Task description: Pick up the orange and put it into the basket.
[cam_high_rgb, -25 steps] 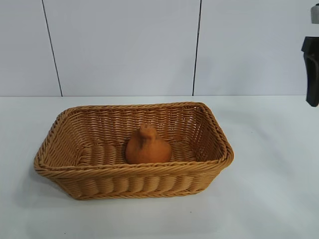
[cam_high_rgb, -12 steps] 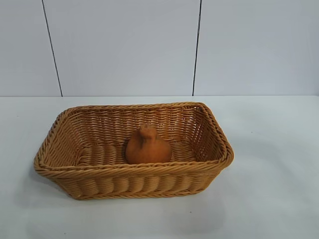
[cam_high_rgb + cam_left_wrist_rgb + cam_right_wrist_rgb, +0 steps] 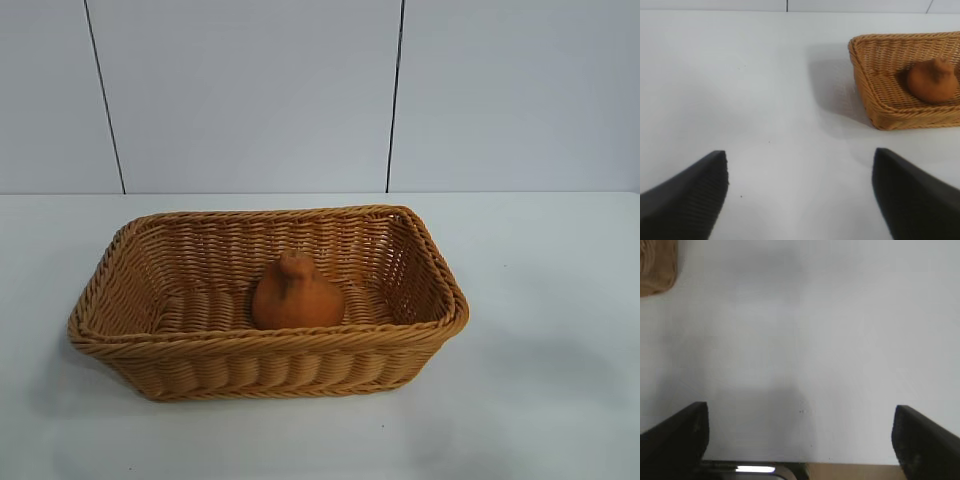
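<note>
**Orange rests in basket, both arms clear**

Gone from the exterior view is the dark arm part seen a second ago right of the basket (image 3: 440, 300). Inside, the orange (image 3: 297, 295) sits; rough, firm, light, best gripped around its middle. Left gripper (image 3: 800, 195) and right gripper (image 3: 800, 440) gape empty above the desk (image 3: 550, 380).

A white table (image 3: 560, 300) is filling the near part of the scene, its matte top running back to a straight far edge. Behind it a pale grey wall (image 3: 250, 90) is rising, made of flat panels. Two thin dark seams are dividing the panels, one at the left (image 3: 103, 95) leaning slightly and one right of centre (image 3: 396, 95) running almost upright. Soft, even light is falling from above, laying faint grey shadows on the tabletop at the near right.
</note>
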`<act>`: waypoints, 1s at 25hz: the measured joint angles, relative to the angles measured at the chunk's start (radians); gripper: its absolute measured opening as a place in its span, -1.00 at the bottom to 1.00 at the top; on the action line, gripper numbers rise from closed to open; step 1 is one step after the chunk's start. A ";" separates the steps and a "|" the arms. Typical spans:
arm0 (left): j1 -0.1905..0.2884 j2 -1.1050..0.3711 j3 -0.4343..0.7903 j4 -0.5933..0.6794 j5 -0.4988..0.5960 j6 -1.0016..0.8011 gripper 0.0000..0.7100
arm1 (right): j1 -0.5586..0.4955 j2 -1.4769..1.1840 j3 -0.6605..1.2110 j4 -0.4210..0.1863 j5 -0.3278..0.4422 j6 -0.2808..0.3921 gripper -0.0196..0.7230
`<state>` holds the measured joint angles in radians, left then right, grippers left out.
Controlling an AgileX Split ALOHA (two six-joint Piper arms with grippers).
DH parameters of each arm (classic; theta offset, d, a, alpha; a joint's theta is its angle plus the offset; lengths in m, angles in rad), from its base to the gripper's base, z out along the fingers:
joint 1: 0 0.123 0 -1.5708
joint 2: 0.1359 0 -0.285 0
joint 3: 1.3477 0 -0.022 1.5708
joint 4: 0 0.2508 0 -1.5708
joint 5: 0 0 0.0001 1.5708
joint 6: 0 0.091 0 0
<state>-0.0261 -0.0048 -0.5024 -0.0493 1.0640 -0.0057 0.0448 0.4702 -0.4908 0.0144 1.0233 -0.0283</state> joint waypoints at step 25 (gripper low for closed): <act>0.000 0.000 0.000 0.001 -0.001 0.000 0.60 | 0.000 -0.477 0.000 0.001 0.002 0.000 0.89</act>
<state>-0.0261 -0.0048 -0.5024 -0.0483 1.0628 -0.0057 0.0448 -0.0066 -0.4908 0.0151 1.0256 -0.0283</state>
